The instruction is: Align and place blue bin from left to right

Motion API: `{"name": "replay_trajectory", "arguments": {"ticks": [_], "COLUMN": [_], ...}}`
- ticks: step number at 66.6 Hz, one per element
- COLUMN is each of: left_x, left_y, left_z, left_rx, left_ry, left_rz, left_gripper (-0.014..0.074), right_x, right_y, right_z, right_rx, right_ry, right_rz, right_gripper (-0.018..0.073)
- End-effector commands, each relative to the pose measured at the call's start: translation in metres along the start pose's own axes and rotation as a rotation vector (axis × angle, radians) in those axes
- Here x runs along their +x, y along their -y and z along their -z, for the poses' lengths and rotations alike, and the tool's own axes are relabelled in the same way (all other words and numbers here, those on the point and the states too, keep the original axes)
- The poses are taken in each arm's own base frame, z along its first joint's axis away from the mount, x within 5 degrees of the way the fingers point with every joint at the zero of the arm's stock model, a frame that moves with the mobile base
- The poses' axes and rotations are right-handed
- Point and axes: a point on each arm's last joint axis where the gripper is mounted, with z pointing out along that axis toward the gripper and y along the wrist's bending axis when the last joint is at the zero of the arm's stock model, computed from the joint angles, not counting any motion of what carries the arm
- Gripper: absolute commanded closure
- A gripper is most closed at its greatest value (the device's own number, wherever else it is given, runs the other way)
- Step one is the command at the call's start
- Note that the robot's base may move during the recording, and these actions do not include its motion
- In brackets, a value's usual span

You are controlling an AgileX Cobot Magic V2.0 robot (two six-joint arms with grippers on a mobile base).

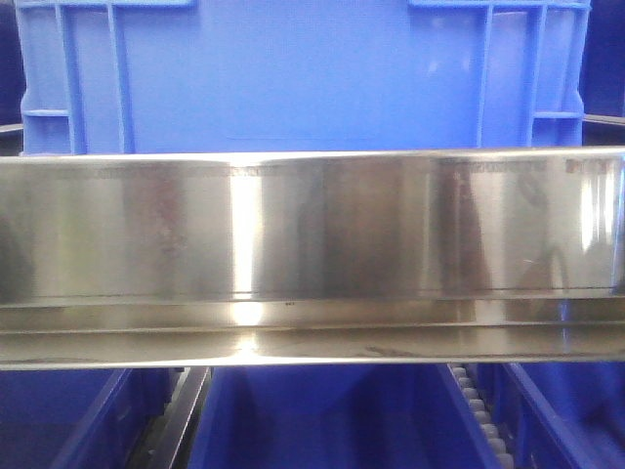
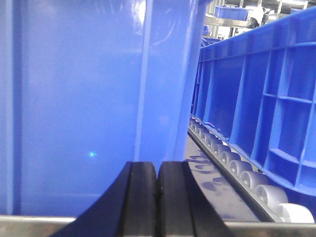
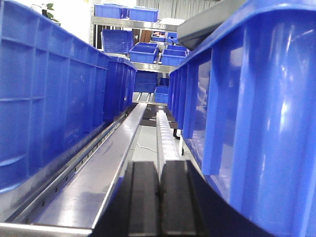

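The blue bin (image 1: 293, 78) fills the top of the front view. It is a ribbed crate with a smooth centre panel, standing behind a steel rail (image 1: 312, 230). No gripper shows in that view. In the left wrist view my left gripper (image 2: 157, 165) is shut with nothing between its black pads. It sits right in front of a blue bin wall (image 2: 74, 98), near that wall's corner rib. My right gripper (image 3: 159, 164) is also shut and empty. It points down a lane, with a blue bin wall (image 3: 256, 98) close on its right.
A roller track (image 2: 232, 163) and a ribbed blue crate (image 2: 276, 108) lie right of the left gripper. Left of the right gripper run a steel rail (image 3: 94, 168) and a row of blue crates (image 3: 49, 89). Shelves with more bins (image 3: 143, 34) stand behind. Lower crates (image 1: 322, 420) show under the rail.
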Motion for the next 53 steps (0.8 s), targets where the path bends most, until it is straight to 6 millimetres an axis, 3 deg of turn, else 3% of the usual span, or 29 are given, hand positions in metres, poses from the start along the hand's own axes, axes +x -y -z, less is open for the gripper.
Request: {"name": "replay_trajectory", "arguments": {"ticks": [1, 53], "left_x": [-0.0031, -0.0031], "left_y": [0.0002, 0.0002], "left_z": [0.0004, 0.0004], "left_rx": [0.001, 0.001], "left_ry": [0.026, 0.026], "left_rz": [0.003, -0.045], "left_gripper": [0.0707, 0.0707], "right_x": [-0.0025, -0.0025], "right_y": [0.0002, 0.0002], "right_z": [-0.0003, -0.0003], "right_rx": [0.003, 0.003], "right_ry": [0.019, 0.019], "right_rz": [0.003, 0.003], "right_gripper": [0.0638, 0.0638]}}
